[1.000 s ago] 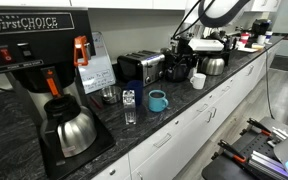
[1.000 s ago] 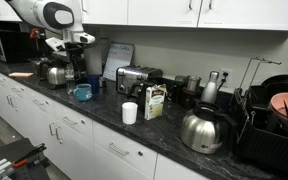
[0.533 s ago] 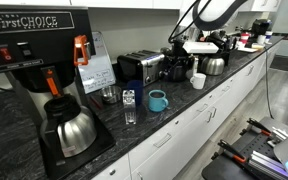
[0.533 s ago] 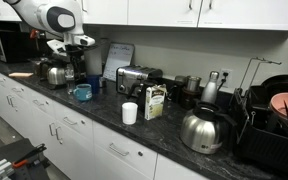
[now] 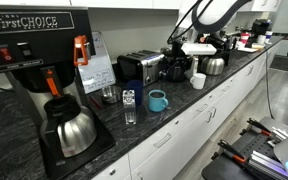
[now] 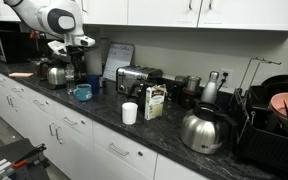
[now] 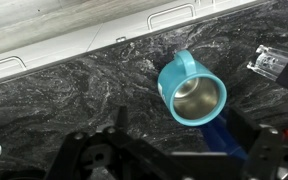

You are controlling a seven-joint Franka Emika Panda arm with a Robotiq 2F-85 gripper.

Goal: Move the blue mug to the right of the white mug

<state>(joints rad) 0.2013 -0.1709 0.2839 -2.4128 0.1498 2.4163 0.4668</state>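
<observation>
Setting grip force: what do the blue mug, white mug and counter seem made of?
Blue mug: likely metal, with a smooth teal wall, thick rim and shiny silver inside. White mug: probably ceramic, plain white, but too small to be sure. Counter: dark polished stone or stone-look laminate, with grey veining.

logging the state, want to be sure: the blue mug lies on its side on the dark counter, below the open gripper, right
Not quite. The blue mug stands upright, mouth up, not on its side; the wrist view looks down into it. The rest holds: it is on the dark counter, below the open gripper, untouched.
</observation>
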